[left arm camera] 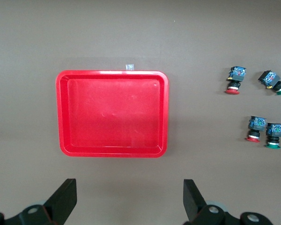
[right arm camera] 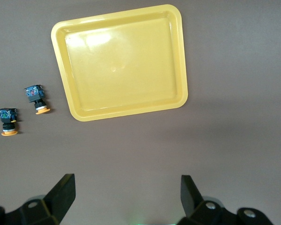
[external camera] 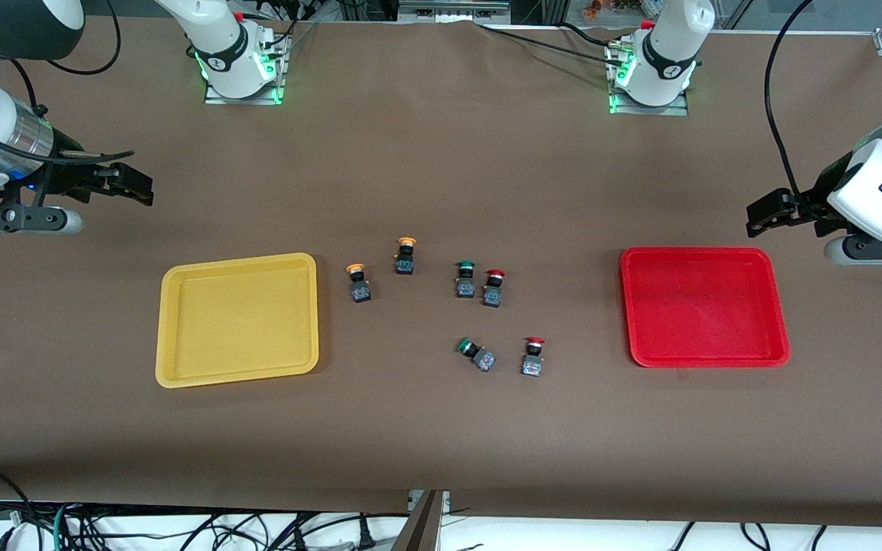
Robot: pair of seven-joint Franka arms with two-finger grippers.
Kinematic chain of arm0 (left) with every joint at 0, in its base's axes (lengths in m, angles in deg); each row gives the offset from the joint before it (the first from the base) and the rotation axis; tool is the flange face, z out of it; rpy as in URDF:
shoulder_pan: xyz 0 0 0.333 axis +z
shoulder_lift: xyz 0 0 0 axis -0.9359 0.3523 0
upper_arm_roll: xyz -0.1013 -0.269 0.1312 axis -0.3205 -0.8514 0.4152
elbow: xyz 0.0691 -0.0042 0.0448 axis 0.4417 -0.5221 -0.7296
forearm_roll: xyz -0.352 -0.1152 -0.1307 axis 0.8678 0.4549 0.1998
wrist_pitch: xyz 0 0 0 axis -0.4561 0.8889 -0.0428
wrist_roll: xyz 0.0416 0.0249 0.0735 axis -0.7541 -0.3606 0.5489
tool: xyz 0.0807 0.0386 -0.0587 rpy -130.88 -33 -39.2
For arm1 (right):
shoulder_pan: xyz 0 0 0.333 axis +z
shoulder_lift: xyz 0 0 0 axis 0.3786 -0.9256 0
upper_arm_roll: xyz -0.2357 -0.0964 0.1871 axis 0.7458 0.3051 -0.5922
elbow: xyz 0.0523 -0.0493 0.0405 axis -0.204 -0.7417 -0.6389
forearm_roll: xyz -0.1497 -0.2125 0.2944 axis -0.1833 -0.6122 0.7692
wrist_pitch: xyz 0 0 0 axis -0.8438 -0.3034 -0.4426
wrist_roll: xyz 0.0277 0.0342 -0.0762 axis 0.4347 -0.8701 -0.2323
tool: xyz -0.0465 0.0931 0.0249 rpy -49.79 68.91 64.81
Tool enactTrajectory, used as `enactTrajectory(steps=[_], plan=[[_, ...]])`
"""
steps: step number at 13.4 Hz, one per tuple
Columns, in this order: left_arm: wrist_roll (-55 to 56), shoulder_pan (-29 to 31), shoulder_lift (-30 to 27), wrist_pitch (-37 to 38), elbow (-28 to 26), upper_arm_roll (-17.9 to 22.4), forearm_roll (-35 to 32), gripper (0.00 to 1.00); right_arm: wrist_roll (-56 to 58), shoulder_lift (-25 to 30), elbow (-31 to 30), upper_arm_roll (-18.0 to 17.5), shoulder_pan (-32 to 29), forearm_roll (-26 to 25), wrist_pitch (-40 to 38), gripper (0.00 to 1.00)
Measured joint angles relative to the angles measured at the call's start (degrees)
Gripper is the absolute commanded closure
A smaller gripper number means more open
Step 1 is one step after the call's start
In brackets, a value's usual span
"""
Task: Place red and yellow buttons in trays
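Observation:
Two yellow-capped buttons (external camera: 357, 282) (external camera: 405, 255) lie on their sides beside the empty yellow tray (external camera: 238, 321). Two red-capped buttons (external camera: 493, 288) (external camera: 534, 356) lie on their sides mid-table, well apart from the empty red tray (external camera: 705, 306). My left gripper (external camera: 766, 213) hangs open over bare table at the red tray's (left arm camera: 112, 112) corner, holding nothing; its wrist view also shows both red buttons (left arm camera: 235, 79) (left arm camera: 255, 129). My right gripper (external camera: 131, 184) hangs open and empty over bare table at the right arm's end, looking down on the yellow tray (right arm camera: 122, 63) and yellow buttons (right arm camera: 36, 98) (right arm camera: 8, 121).
Two green-capped buttons are mixed in: one (external camera: 465, 278) lies on its side touching or nearly touching a red one, the other (external camera: 475, 353) lies tipped over beside the nearer red one. Brown cloth covers the table.

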Motion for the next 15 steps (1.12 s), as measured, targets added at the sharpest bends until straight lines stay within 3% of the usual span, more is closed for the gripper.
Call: enactTrajectory(steps=[10,15], plan=[[-0.16,-0.37,0.97,0.0,0.01,-0.5,0.02,0.0,-0.05,0.01,0.19,-0.22,0.14,0.36,0.03,0.01],[7.62,-8.67,8.22,-3.9,1.56,-1.58,0.05,0.0,-0.29,0.11,2.06,-0.59,2.96,0.35,-0.07,0.01]])
